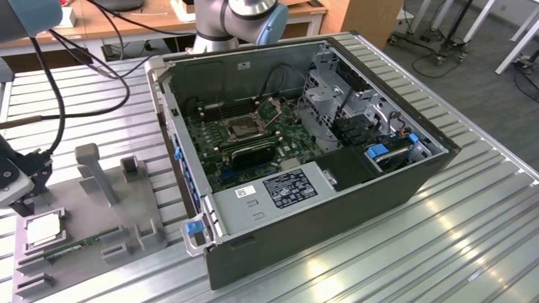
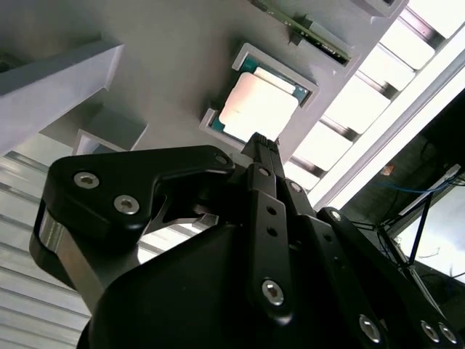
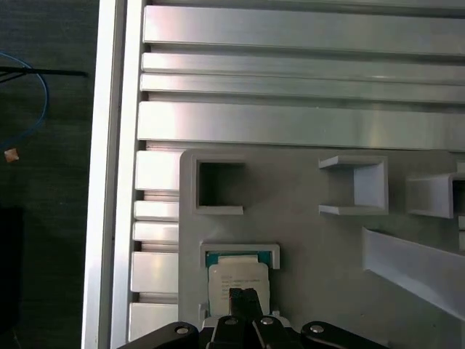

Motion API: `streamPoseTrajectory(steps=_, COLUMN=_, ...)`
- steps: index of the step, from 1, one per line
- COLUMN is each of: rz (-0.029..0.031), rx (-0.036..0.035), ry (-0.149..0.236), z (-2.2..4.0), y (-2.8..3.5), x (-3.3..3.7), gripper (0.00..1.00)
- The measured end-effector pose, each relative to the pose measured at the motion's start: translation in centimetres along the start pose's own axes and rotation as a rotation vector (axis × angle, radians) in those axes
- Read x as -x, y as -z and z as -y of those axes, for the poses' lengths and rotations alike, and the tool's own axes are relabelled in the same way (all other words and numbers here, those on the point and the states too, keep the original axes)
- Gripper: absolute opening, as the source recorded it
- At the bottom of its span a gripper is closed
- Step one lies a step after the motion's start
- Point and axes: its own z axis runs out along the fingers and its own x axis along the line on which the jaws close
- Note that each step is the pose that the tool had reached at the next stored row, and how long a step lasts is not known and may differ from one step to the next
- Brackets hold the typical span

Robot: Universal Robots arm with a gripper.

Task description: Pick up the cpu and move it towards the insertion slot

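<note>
My gripper [image 3: 243, 294], clenched w/ nothing in it, hangs just over the cpu [image 3: 238, 270], flat in its tray [image 3: 305, 247] nest. Prob. light, stiff, slick-topped, fragile: I'd pinch opposite edges. Slot [image 1: 244, 130] well apart, inside case [image 1: 354, 211].

No lettering can be made out. A black label [image 1: 289, 187] and a small white sticker [image 1: 246, 191] just beside it sit on the power supply [image 1: 257, 213] — their print too fine to read. Well apart from the power supply, the cpu [image 3: 238, 278] bears faint lines of print — illegible too.
</note>
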Motion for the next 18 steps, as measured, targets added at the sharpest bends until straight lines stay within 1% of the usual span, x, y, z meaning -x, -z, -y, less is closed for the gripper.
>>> streamPoseTrajectory(steps=7, rz=0.0000, rx=0.0000, ry=0.000, z=0.21, y=-0.43, x=0.15, gripper=0.11)
streamPoseTrajectory(steps=18, rz=0.0001, rx=0.0001, ry=0.000, z=0.30, y=-0.63, x=0.16, gripper=0.11)
